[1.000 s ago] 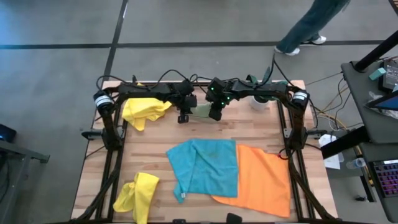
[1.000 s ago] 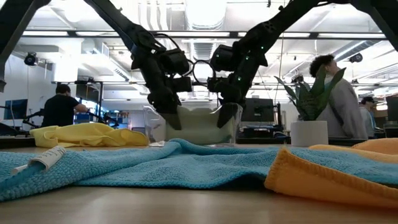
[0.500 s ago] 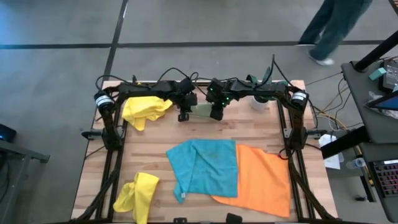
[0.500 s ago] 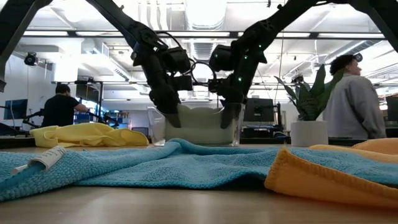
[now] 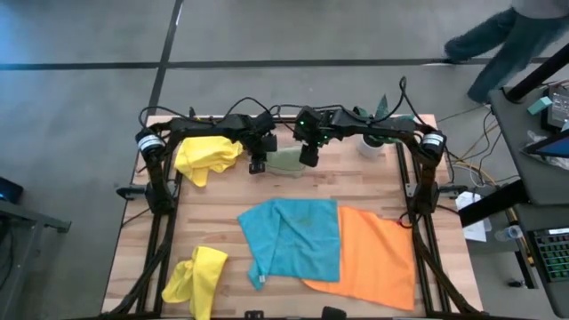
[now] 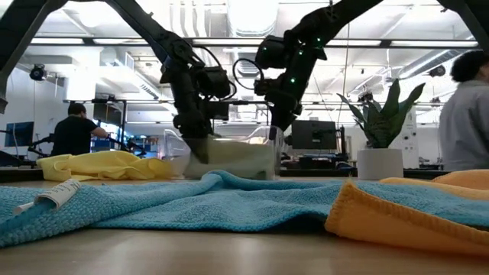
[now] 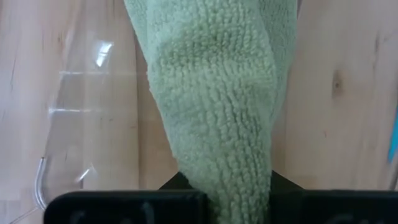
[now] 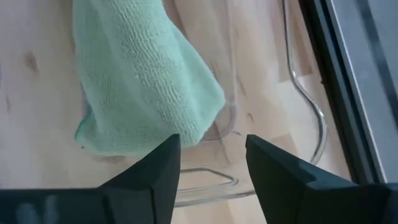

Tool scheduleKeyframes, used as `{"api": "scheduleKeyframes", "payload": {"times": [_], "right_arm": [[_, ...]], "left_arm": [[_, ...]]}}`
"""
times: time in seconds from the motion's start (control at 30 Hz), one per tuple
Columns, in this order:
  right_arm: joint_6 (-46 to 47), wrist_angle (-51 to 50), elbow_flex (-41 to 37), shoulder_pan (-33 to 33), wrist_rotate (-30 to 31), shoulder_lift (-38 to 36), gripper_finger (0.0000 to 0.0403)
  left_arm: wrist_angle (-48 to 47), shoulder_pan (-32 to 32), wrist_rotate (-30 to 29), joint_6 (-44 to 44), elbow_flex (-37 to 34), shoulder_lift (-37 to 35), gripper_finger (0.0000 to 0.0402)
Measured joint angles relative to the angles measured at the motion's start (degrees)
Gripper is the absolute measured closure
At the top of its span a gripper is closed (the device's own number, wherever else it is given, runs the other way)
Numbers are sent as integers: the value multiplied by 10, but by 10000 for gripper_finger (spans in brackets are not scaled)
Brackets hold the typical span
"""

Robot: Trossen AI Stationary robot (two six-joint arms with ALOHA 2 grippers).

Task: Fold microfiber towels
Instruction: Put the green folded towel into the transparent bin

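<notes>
The sage green towel [image 5: 286, 162] lies bunched in the clear plastic tray [image 6: 229, 156] at the table's far middle. My left gripper [image 5: 258, 165] is shut on the towel's left end. My right gripper [image 8: 211, 165] hangs open just above its right end [image 8: 143, 87], touching nothing. One yellow towel [image 5: 209, 156] lies crumpled at the far left and another [image 5: 197, 278] at the near left. The turquoise towel [image 5: 293, 238] and the orange towel [image 5: 375, 256] lie spread near the front. My left gripper pinches the bunched end [image 7: 225, 177] of the sage green towel between its two fingers, which come from above and point down. Several folds of cloth are gathered there. The rest of the towel runs away from the fingers, slack, and lies in the tray.
A small plant in a white pot [image 5: 369, 147] stands at the far right, close to my right arm. The tray's clear rim [image 8: 306, 99] curves around the towel. Bare wood shows between the tray and the spread towels. People [image 6: 75, 134] move in the room beyond the table.
My right gripper has opened, let go of the green towel's right end and risen above the tray. That end has dropped into the tray. My left gripper has stayed shut on the other end and has drifted slightly toward the table's left.
</notes>
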Motion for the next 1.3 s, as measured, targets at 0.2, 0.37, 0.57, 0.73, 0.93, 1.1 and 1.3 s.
{"api": "scheduleKeyframes", "payload": {"times": [0.2,0.37,0.57,0.73,0.93,1.1,1.3], "right_arm": [[0,0,0,0,6,0,217],[0,0,0,1,4,0,216],[1,1,0,1,1,0,216],[2,1,-1,1,1,0,218],[2,2,-2,1,1,0,216],[1,1,-2,1,1,-1,216],[1,1,-3,2,0,-1,216]], "left_arm": [[15,8,-13,-5,0,0,397],[40,10,-47,-14,-2,0,365],[59,10,-74,-16,-2,-1,296],[67,10,-84,-29,-3,-1,245],[69,10,-100,-31,0,-1,201],[70,10,-107,-31,4,-13,179],[67,10,-121,-31,4,-44,158]]}}
